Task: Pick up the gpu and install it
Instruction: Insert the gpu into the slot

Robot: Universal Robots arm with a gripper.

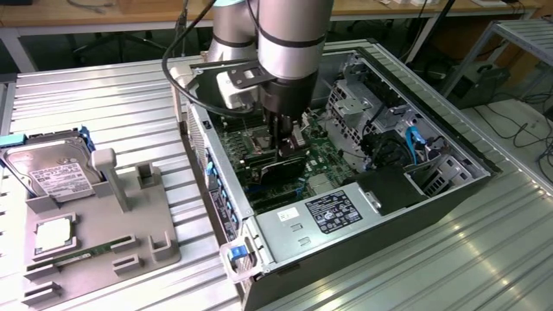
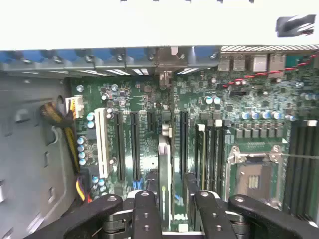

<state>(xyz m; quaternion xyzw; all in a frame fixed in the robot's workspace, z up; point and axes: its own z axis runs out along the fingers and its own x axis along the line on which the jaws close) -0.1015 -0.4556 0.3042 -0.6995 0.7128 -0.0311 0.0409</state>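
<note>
From the exterior view I see the gripper [image 1: 285, 148] reaching down into the open computer case [image 1: 449, 188] on the ribbed metal counter [image 1: 112, 110], jaws straddling the upright black gpu [image 1: 283, 170] over the green motherboard [image 1: 324, 159]. On the wrist view, the gpu [image 2: 164, 184] stands edge-on between narrowly parted black fingers [image 2: 148, 219], seated among long slots; I cannot tell whether they touch it.

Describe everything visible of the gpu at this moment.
The gpu is a thin, flat card with a dark face, standing on edge inside the open computer case, over the green motherboard. In the wrist view it appears edge-on, a narrow strip lined up with the expansion slots, between the gripper fingers. The gripper reaches down onto its upper edge. Whether it is fully seated in a slot cannot be told.
</note>
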